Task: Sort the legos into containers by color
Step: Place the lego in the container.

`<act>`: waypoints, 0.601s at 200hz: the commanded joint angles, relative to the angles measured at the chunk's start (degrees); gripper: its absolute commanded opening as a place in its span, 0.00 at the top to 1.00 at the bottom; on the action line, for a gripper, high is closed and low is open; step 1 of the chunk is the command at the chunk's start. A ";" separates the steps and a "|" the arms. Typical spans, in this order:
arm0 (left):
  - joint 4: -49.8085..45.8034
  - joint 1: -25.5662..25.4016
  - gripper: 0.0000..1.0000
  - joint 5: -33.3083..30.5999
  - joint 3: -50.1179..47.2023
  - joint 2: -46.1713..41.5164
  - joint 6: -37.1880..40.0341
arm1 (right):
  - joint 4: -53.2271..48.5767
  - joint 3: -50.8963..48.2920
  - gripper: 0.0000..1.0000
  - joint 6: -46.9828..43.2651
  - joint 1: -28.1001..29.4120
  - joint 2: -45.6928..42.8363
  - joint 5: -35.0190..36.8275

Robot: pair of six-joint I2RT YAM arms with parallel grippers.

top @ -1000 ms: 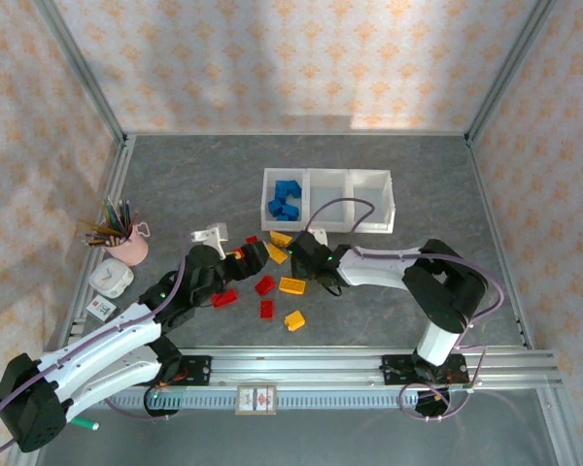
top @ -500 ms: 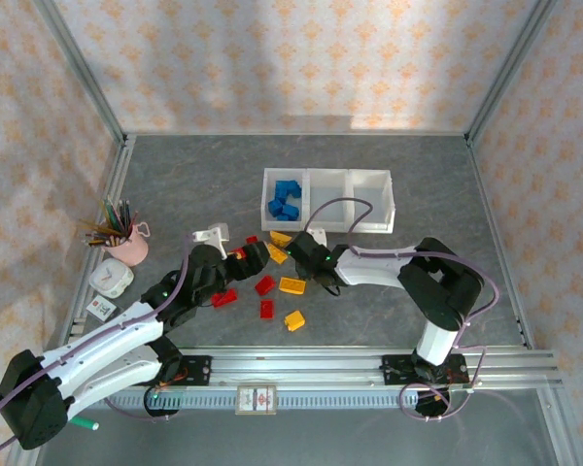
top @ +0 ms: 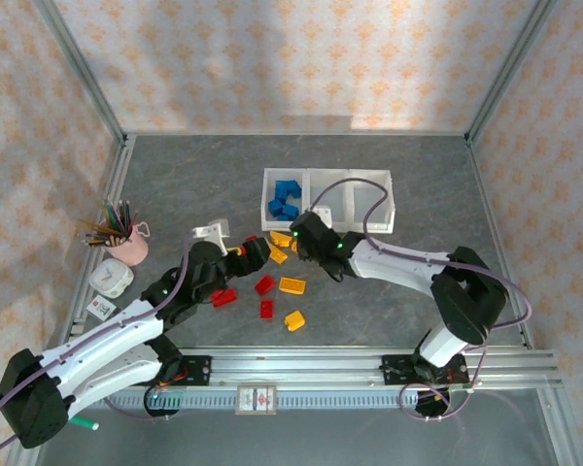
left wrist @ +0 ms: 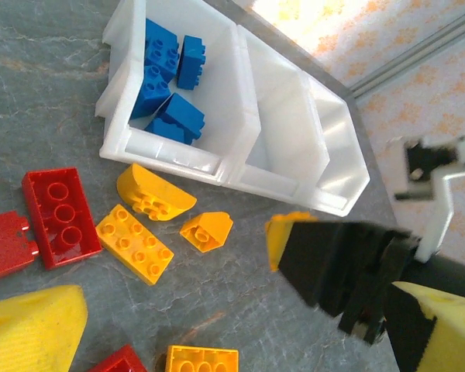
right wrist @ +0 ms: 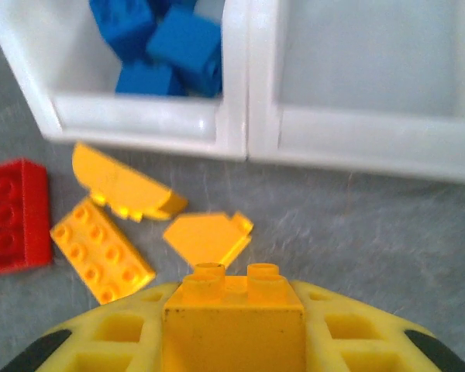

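Several blue legos (top: pixel 286 199) fill the left bin of the containers (top: pixel 374 229); the other bins hold nothing. Red legos (top: pixel 264 285) and yellow legos (top: pixel 292 285) lie unsorted on the table (top: pixel 175 175) by the containers' near edge. The right gripper (top: pixel 308 236) pinches a yellow brick (right wrist: pixel 232 310). The left gripper (top: pixel 257 251) is spread and unloaded.

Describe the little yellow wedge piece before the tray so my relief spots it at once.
Find the translucent white three-bin plastic tray, whose end bin holds blue bricks. On the grey table in front of the wall dividing that bin from the middle one lies the small yellow-orange wedge lego. It is the smallest, angular one, beside a curved yellow brick and a flat studded yellow brick.
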 commanded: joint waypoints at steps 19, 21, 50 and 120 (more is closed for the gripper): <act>0.90 -0.13 0.01 -2.28 5.29 2.47 4.01 | -2.50 4.52 0.71 -3.39 -4.88 -2.04 2.45; 0.90 -0.10 0.01 -2.28 5.44 2.66 4.20 | -2.38 4.71 0.71 -3.52 -5.07 -1.96 2.43; 1.41 0.24 0.01 -2.47 7.81 5.19 5.64 | -2.40 9.02 0.71 -5.34 -8.07 1.38 2.20; 4.44 4.47 0.01 0.04 9.88 10.28 6.05 | -1.98 20.92 0.71 -6.33 -12.63 15.38 2.43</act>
